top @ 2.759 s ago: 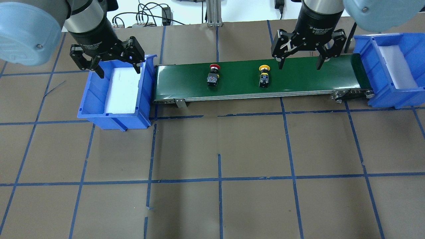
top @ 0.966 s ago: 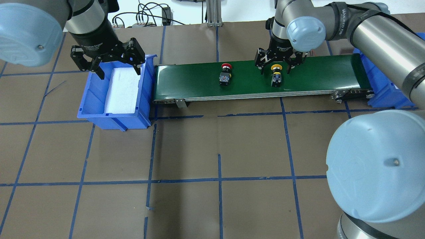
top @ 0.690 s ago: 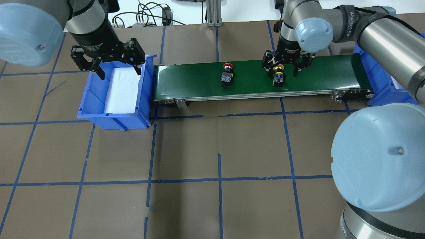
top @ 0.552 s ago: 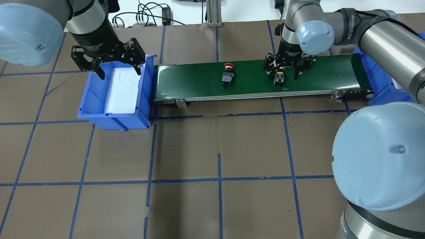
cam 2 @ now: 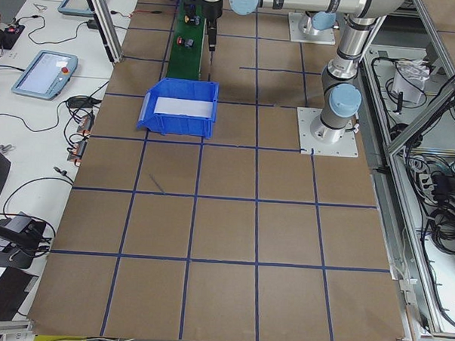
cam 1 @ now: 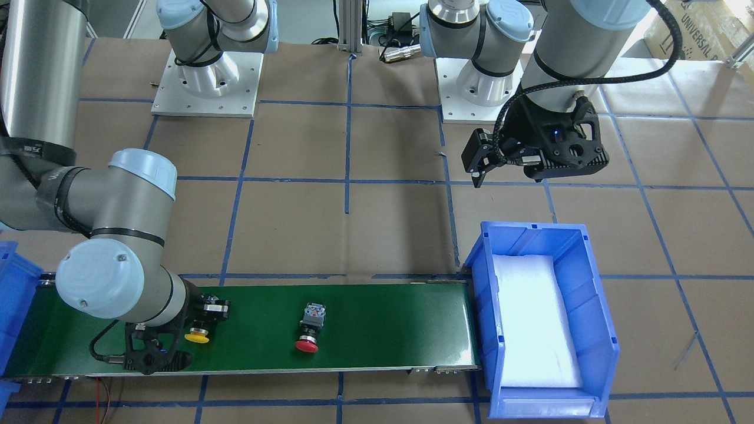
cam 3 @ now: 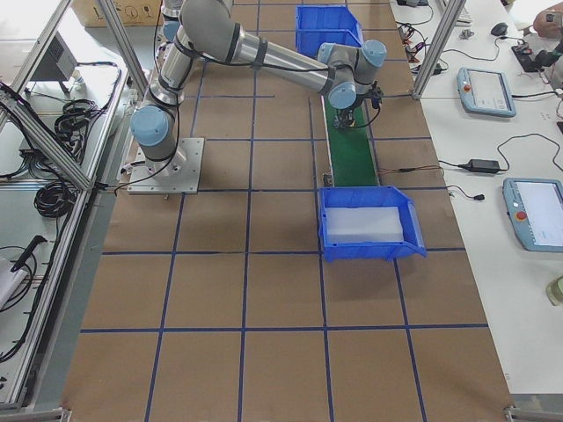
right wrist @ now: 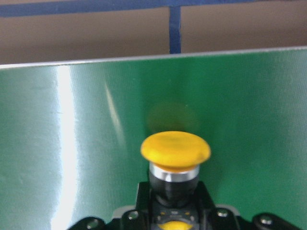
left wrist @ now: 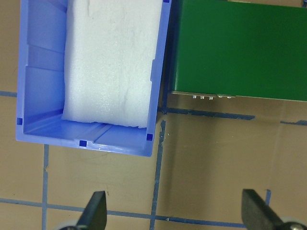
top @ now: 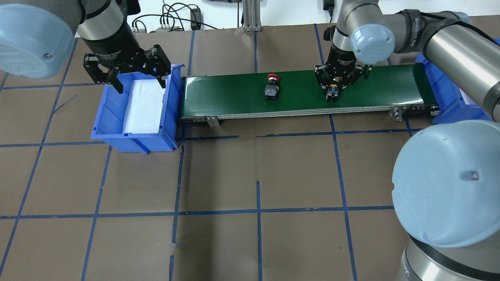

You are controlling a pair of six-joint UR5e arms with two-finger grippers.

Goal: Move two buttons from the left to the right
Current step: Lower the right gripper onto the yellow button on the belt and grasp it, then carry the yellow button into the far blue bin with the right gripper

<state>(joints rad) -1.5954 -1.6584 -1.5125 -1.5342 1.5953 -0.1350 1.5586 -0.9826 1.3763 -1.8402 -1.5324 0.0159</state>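
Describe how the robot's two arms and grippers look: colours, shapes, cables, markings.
Both arms, left arm and right arm, are silver-grey tubes with pale blue round joint caps; the right wears a black band with white lettering. A black ribbed cable runs along the left. The left gripper and right gripper are black, two-fingered, with white lettering on the body.

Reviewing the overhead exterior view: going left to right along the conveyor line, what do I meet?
left blue bin → red button → yellow button → right blue bin
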